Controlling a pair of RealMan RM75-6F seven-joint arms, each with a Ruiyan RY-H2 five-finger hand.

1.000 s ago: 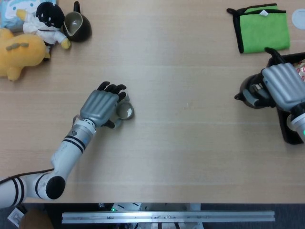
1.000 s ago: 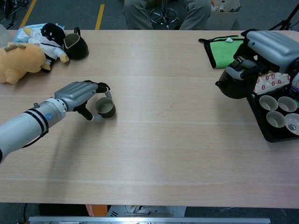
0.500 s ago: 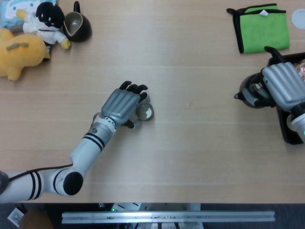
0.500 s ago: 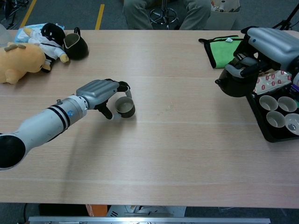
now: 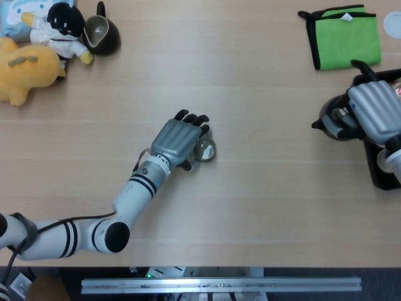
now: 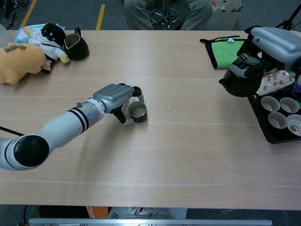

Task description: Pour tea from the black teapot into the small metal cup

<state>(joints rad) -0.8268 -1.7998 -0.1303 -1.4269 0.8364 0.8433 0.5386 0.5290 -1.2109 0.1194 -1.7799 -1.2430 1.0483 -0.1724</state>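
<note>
Far out to the left of the left hand, at the back corner of the bench (image 6: 188, 155), lie a yellow plush toy (image 5: 24, 66) and a black-and-white plush doll (image 5: 60, 30), with a small black pitcher (image 6: 75, 46) standing just beside the doll. The left hand (image 5: 177, 141) rests on the bench toward the middle, its arm reaching in from the near left edge. Its fingers (image 6: 136, 91) curl around the small metal cup (image 6: 138, 111), which stands upright on the bench at the hand's right side, thumb on the near side and the other fingers wrapping the far side, so the hand is grasping the cup. Well apart to the right of that hand is a bare stretch of wood. Behind the right hand and a little to its left, a green cloth (image 5: 346, 37) with a black border lies flat on the bench. The right hand (image 5: 374, 111) is clenched on the black teapot (image 6: 240, 81), gripping it from above with its fingers over the top and handle; the spout points left toward the cup, and in the chest view the teapot appears lifted off the bench. Just beside that hand on its right and nearer side, a black tray (image 6: 263, 123) holds several white cups (image 6: 275, 121), and a red-and-white patterned packet (image 6: 273, 81) lies just behind them.
</note>
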